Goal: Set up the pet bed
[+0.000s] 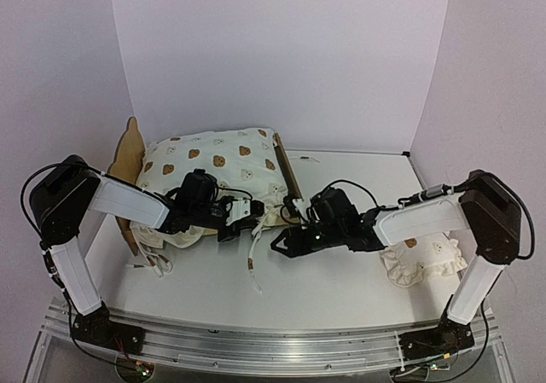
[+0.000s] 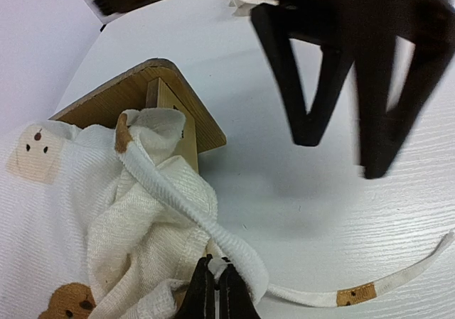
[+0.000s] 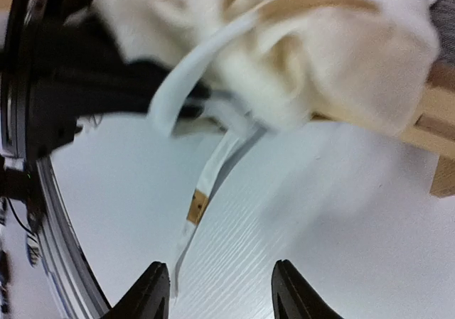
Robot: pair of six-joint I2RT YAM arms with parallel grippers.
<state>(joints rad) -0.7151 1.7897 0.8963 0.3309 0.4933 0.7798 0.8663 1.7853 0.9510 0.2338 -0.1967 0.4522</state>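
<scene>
Nearest, the metal rail (image 1: 273,342) carried both arm bases at the table's (image 1: 341,302) edge. At the left stood the pet bed (image 1: 128,151), its eared headboard leftmost, with the bear-print cushion (image 1: 209,163) heaped on it. The left gripper (image 2: 217,278) lay at the bed's near foot-end corner, jaws pinched together on the cushion's white tie (image 2: 213,223), whose loose end trailed across the table. Just right of that corner, clear of the bed, the right gripper (image 3: 222,290) hovered low over bare table, jaws parted and holding nothing. Far right lay the ruffled pillow (image 1: 422,262).
</scene>
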